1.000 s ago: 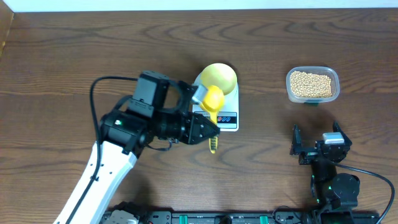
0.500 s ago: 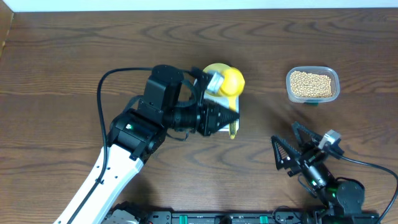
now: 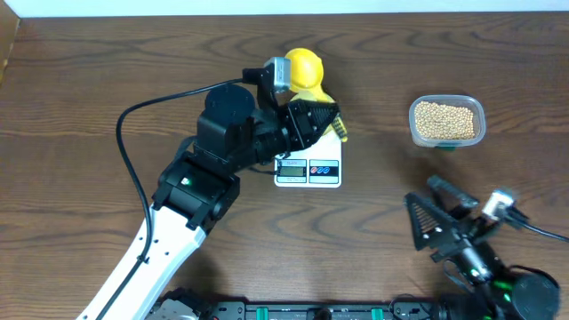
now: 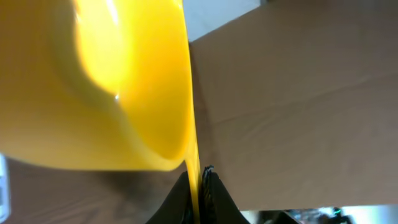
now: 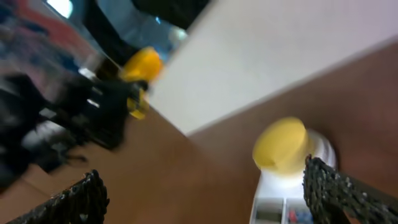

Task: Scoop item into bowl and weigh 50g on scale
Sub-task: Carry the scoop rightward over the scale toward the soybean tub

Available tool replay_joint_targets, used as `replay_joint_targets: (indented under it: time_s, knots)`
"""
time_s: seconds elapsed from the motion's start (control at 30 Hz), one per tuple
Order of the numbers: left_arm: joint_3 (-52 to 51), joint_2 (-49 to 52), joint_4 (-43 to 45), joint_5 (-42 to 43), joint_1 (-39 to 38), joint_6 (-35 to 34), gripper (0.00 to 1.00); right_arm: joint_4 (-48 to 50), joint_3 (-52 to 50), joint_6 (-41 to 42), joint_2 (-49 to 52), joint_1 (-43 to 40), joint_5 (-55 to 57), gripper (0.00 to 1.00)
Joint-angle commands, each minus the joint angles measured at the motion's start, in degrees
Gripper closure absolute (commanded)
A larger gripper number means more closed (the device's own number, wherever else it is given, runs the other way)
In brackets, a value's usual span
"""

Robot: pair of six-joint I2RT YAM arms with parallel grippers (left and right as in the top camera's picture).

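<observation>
My left gripper (image 3: 325, 118) clamps the bright yellow plastic scoop (image 3: 305, 69) at upper centre, above the white flat scale (image 3: 308, 172) bearing the pale yellow bowl (image 5: 281, 144). Small tan beans (image 3: 446, 119) sit upper right; right gripper (image 3: 421, 190) gapes wide

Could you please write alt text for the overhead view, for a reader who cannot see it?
The left gripper holds a yellow scoop raised over the far end of the white scale on a brown wooden table. A clear tub of beans stands to the right, and the right gripper hangs open at the bottom right.
</observation>
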Motion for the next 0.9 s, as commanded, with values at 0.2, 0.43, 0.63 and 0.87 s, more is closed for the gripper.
replay_joint_targets:
  time_s: [0.2, 0.43, 0.63, 0.87]
  knots:
    - [0.0, 0.0, 7.0, -5.0, -7.3, -8.6, 0.93, 5.6, 2.9, 5.1, 0.7, 0.0, 2.5, 0.01]
    - [0.0, 0.3, 7.5, -12.1, -12.0, -8.6, 0.93, 5.0, 2.9, 31.6, 1.9, 0.0, 5.3, 0.09]
    - [0.0, 1.3, 7.9, -18.1, -14.6, -8.0, 0.93, 6.0, 2.9, 46.2, 3.0, 0.0, 1.8, 0.22]
    - [0.0, 2.9, 10.7, -18.1, -18.0, -8.5, 0.93, 11.4, 2.9, 48.7, 3.1, 0.0, 0.4, 0.23]
